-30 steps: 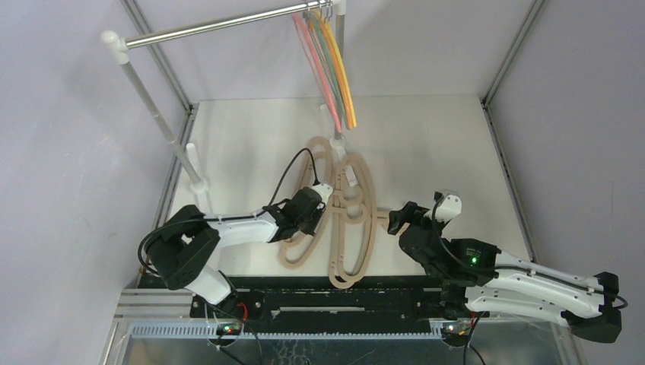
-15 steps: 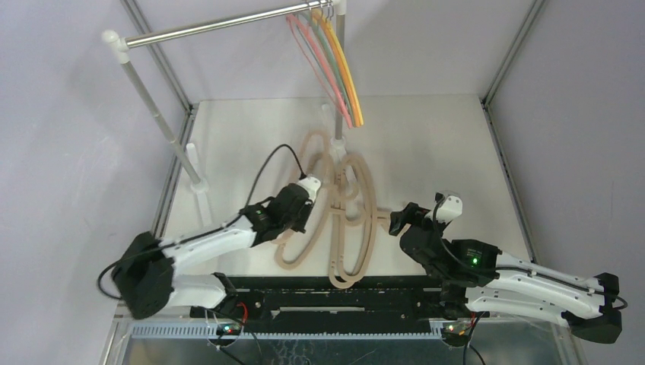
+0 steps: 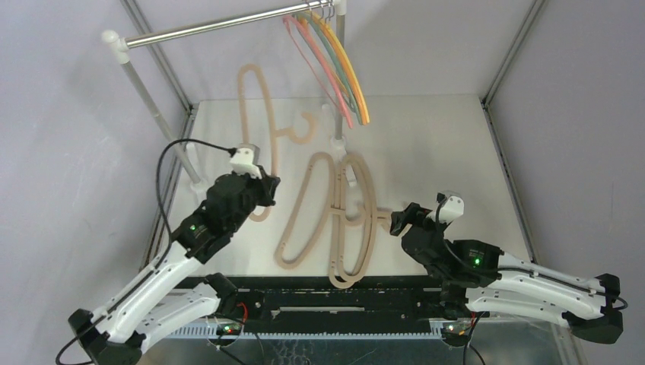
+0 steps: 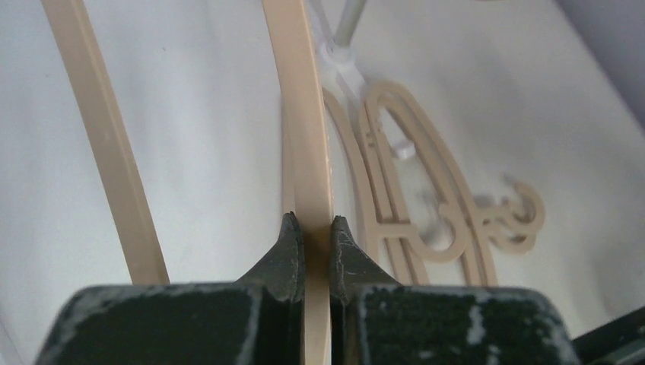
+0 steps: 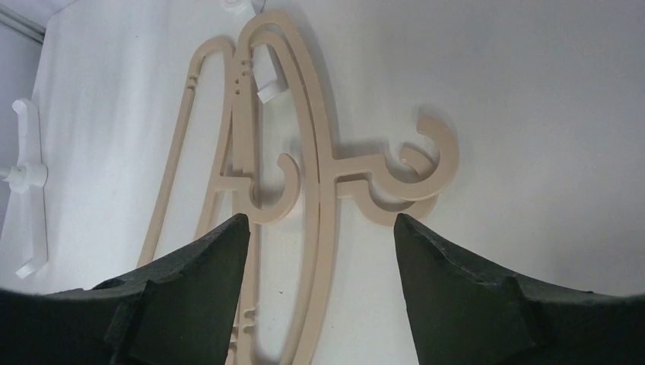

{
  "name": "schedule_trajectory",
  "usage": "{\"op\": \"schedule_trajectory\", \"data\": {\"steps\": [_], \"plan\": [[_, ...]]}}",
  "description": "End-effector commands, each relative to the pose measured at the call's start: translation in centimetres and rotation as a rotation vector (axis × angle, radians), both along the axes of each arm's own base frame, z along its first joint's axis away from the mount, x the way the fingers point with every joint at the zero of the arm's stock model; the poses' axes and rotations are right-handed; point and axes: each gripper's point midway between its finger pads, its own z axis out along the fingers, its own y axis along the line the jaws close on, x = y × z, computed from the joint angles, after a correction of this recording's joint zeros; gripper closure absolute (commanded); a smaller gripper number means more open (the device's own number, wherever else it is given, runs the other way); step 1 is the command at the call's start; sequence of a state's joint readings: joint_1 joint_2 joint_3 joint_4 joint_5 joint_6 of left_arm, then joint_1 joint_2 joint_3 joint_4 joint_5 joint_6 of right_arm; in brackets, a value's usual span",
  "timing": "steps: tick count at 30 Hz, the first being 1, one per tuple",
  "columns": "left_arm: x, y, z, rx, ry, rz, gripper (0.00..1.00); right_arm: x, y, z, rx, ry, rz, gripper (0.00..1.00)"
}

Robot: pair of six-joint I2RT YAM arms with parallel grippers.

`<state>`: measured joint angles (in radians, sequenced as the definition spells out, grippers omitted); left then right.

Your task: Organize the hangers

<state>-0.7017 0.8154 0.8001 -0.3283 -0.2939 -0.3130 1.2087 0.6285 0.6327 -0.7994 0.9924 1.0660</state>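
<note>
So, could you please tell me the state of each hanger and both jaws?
Held tan hanger: gripped by its bar, raised off the table.
Other tan hangers: lying flat, overlapping, on the table.
Coloured hangers: hanging on the rail.
Left jaws: shut on the held tan hanger.
Right jaws: open, empty, above the other tan hangers.

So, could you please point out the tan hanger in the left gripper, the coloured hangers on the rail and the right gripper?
lifted tan hanger point(image 4: 304, 114): left wrist view, on its bar just above the grip.
coloured hangers point(image 3: 338, 68): top external view, midway down the bundle.
right gripper point(image 5: 319, 224): right wrist view, midway between its open fingertips.
</note>
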Motion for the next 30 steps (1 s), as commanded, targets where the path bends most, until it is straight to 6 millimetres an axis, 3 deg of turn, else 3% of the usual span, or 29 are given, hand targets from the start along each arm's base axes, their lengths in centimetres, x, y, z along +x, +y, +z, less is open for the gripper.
{"op": "schedule_trajectory", "data": {"steps": [1, 7, 12, 20, 27, 30], "plan": [[0.4, 2.0, 5.1, -0.164, -0.116, 0.11, 1.0, -0.1, -0.3, 0.4, 0.032, -0.015, -0.019, 0.23], [0.4, 2.7, 10.9, -0.306, -0.252, 0.102, 1.0, -0.1, -0.8, 0.5, 0.028, -0.024, -0.032, 0.23], [2.7, 2.1, 14.5, -0.367, -0.296, 0.088, 1.0, 0.0, -0.7, 1.3, 0.048, -0.041, -0.023, 0.24], [7.0, 2.4, 18.6, -0.425, -0.339, 0.108, 1.0, 0.1, -1.1, 2.2, 0.06, -0.064, -0.033, 0.24], [8.5, 1.5, 21.3, -0.474, -0.379, 0.07, 1.0, 0.3, -1.5, 2.0, 0.045, -0.063, -0.054, 0.24], [9.4, 1.1, 21.5, -0.493, -0.372, 0.06, 1.0, 0.3, -1.7, 1.8, 0.034, -0.058, -0.064, 0.24]]}}
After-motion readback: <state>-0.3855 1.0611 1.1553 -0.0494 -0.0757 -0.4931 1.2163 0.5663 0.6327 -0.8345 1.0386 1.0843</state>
